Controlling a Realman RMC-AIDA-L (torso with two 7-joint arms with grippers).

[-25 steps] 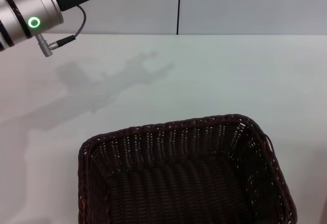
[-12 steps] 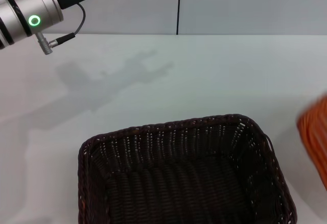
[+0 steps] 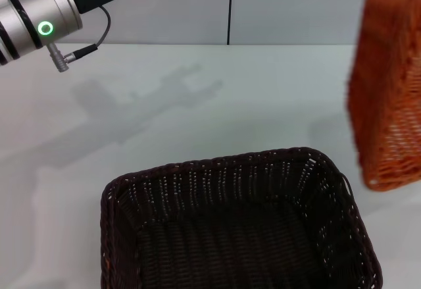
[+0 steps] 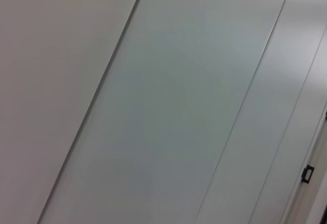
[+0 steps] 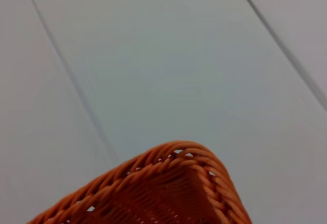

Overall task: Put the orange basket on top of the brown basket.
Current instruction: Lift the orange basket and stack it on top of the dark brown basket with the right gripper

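Orange basket (image 3: pixel 388 85) is up in the air at about 3 o'clock in the head view, raised clear of the bench (image 3: pixel 263 98) and tipped steeply, so that its woven side and underside face the camera and its low corner hangs just off the brown basket's far right corner. Part of it runs out of the picture on the right. In the right wrist view one braided corner of the orange basket (image 5: pixel 168 193) shows close up against a pale panelled wall (image 5: pixel 168 60).

Brown basket (image 3: pixel 237 226) sits upright on the bench at 6 o'clock, open side up, with its near edge cut off by the picture. The two baskets look apart, with the orange one higher and to the right.

Right end effector does not show in any view; it presumably carries the orange basket, but whether its fingers are closed on it I cannot tell.

Left arm (image 3: pixel 39 22) is parked high at 10 o'clock, a silver wrist with a green ring light, well away from both baskets. Its end effector is outside the picture, so its opening cannot be told. Its shadow (image 3: pixel 145 101) lies on the bench at 11 o'clock. The left wrist view shows only the wall panels (image 4: pixel 163 101).
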